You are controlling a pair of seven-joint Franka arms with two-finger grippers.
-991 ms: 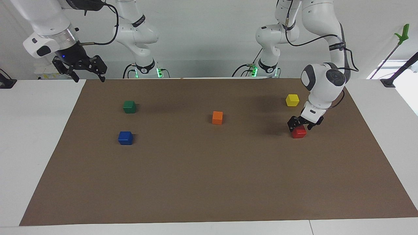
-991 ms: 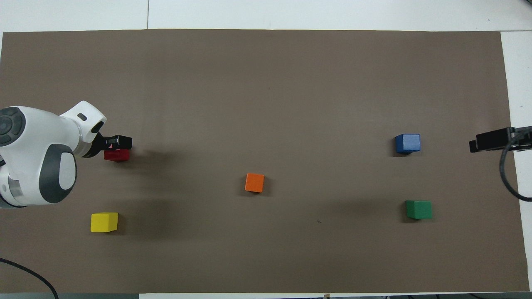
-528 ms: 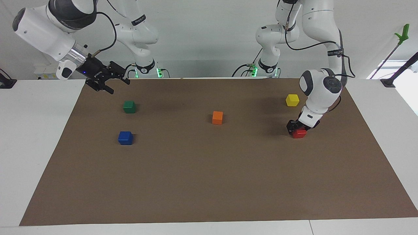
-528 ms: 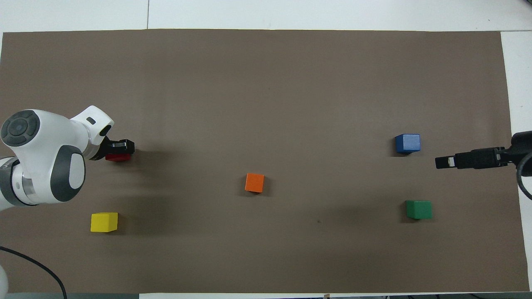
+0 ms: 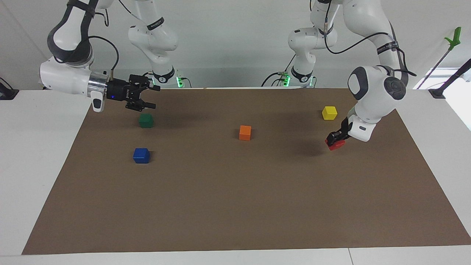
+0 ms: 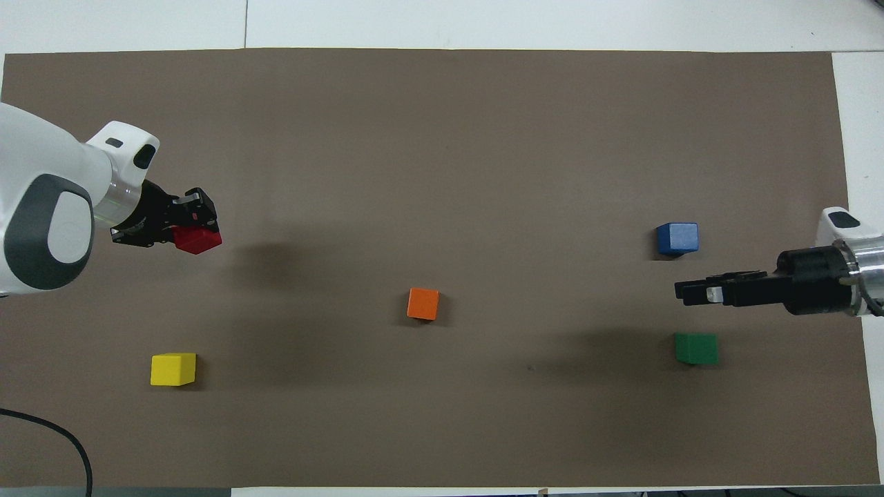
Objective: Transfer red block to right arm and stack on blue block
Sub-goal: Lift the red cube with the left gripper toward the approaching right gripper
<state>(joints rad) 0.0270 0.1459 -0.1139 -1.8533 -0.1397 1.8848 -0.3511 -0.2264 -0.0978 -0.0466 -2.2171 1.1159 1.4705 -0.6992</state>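
Observation:
My left gripper (image 5: 334, 140) is shut on the red block (image 5: 337, 144) and holds it tilted, just above the brown mat toward the left arm's end; both also show in the overhead view, gripper (image 6: 191, 225) and block (image 6: 200, 241). The blue block (image 5: 141, 155) sits on the mat toward the right arm's end, also in the overhead view (image 6: 677, 238). My right gripper (image 5: 151, 97) (image 6: 687, 290), with a blue wrist light, is open and empty, pointing sideways in the air over the mat between the green block and the blue block.
A green block (image 5: 146, 120) sits nearer to the robots than the blue block. An orange block (image 5: 245, 132) sits mid-mat. A yellow block (image 5: 329, 112) sits nearer to the robots than the red block. The brown mat (image 5: 235, 206) covers the white table.
My left gripper closed on the red block and lifted it off the mat, tilting it. My right arm swung in from the table's end and turned level over the mat near the green block.

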